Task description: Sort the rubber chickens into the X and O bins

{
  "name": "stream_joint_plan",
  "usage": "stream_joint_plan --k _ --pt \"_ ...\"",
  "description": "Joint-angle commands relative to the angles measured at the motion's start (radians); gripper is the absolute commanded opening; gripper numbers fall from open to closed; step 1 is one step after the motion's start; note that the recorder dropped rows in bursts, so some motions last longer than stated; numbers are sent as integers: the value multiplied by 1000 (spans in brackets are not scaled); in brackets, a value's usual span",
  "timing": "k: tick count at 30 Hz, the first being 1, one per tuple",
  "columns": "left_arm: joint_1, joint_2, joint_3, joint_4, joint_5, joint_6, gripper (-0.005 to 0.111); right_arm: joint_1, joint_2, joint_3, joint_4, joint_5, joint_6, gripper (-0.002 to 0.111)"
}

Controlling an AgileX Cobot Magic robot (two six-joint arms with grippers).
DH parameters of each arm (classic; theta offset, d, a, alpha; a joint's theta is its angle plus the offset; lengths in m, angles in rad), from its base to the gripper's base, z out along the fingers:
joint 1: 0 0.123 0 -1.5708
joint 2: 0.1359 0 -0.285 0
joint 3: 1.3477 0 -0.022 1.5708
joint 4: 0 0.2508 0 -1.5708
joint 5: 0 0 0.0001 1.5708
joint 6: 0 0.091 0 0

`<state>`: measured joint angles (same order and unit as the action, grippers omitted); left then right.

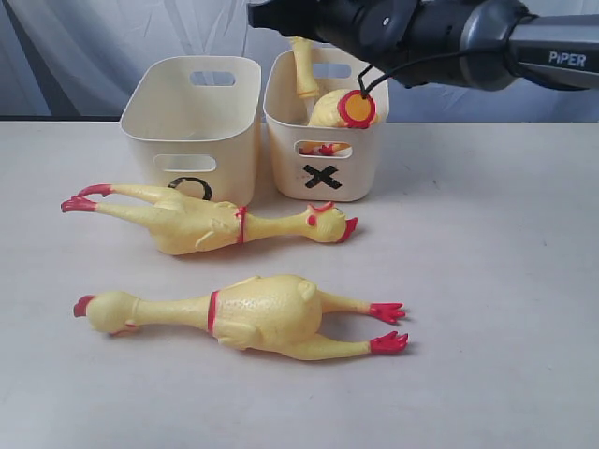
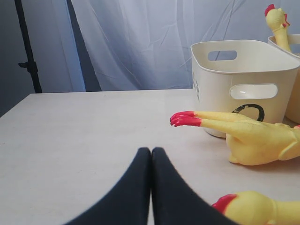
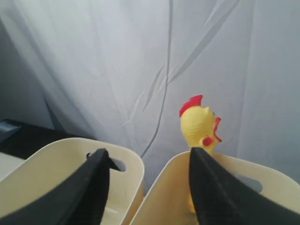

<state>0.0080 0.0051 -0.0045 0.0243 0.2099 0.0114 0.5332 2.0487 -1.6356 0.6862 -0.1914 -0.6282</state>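
Two long-necked yellow rubber toy chickens with red combs and feet lie flat on the pale, matte off-white surface (image 1: pixel 487 327), one behind the other. The rear chicken (image 1: pixel 197 224) has its head to the right; its legs stretch left, just in front of a cream plastic tub with rounded corners and slot handles, the O bin (image 1: pixel 187 122), and hide part of its black mark. The front chicken (image 1: pixel 262 313), the stouter one, lies the other way, head left and feet right, apart from both tubs.

Right beside the O bin stands its twin with a black cross, the X bin (image 1: pixel 360 159). A third chicken (image 1: pixel 323 110) of the same yellow rubber sits inside it, neck upright above the rim.

From where I stand, the dark right arm (image 1: pixel 421 33) reaches in over the X bin. Its right gripper (image 3: pixel 147 152) hangs above the two tubs with its black fingers half open and nothing between them, the third chicken's head just beyond.

The left gripper (image 2: pixel 151 150) is well above the bare left part of the surface, fingers pressed together, empty.

Behind everything hangs a pale grey-white curtain (image 2: pixel 140 42) in soft folds, with a thin black stand (image 2: pixel 26 47) at its left edge.
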Motion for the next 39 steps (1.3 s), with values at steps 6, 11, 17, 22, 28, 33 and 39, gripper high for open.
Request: stream_joint_plan --k 6,11,17,22,28,33,39 --pt "1 -5 5 4 -5 -2 0 -65 -114 -4 -58 369 -31 50" --pt "1 -5 5 4 -5 -2 0 -123 -173 -4 -135 645 -26 39" --pt "1 -5 5 4 -5 -2 0 -163 -209 -4 -165 956 -23 -1" --pt "1 -5 5 4 -5 -2 0 -163 -234 -4 -163 1150 7 -1" --pt "1 -5 5 4 -5 -2 0 -163 -252 -4 -190 1352 126 -1" --pt "1 -5 5 4 -5 -2 0 -161 -261 10 -211 1413 207 -1" --pt "1 -5 5 4 -5 -2 0 -161 -334 164 -248 1384 222 -1"
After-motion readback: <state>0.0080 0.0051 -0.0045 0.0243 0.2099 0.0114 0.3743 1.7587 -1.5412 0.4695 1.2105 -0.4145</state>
